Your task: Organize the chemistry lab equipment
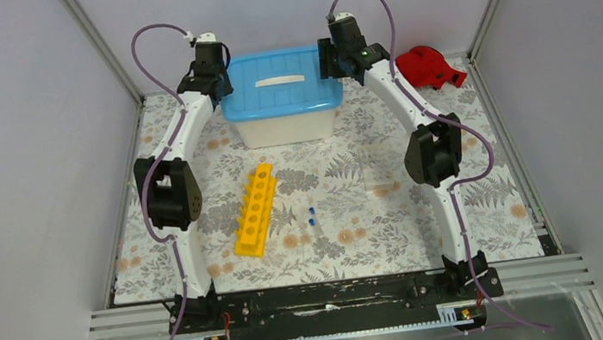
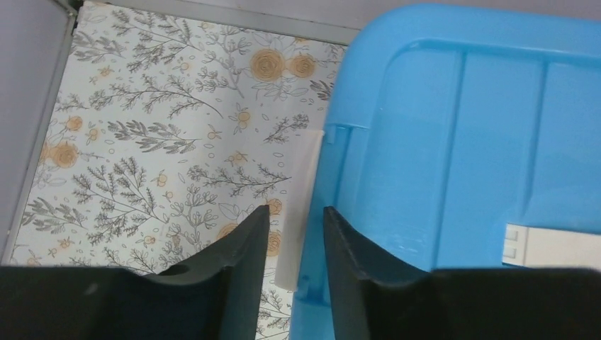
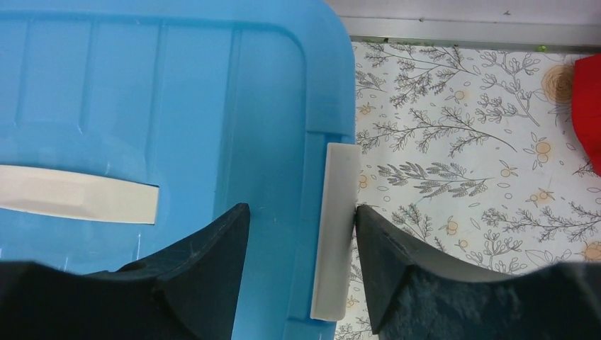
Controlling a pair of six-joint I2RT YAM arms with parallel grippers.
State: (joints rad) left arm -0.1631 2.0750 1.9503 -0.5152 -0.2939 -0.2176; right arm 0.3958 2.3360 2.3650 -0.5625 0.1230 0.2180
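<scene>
Test-tube rack (image 1: pixel 256 209), long yellow plastic, single row of round holes, lies flat and slanted mid-table on floral mat (image 1: pixel 376 243). Two tiny clear blue-capped tubes (image 1: pixel 312 216) lie just right of it, not touching. At far end, my left gripper (image 2: pixel 296 234) is at a narrow gap and my right gripper (image 3: pixel 298 227) wider. Each straddles an edge of white plastic tub's blue lid (image 1: pixel 272 100).

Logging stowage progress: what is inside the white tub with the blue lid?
Cannot be seen: the blue lid covers the tub, whose walls show no contents. The yellow rack and two blue-capped tubes lie outside, on the table.
</scene>
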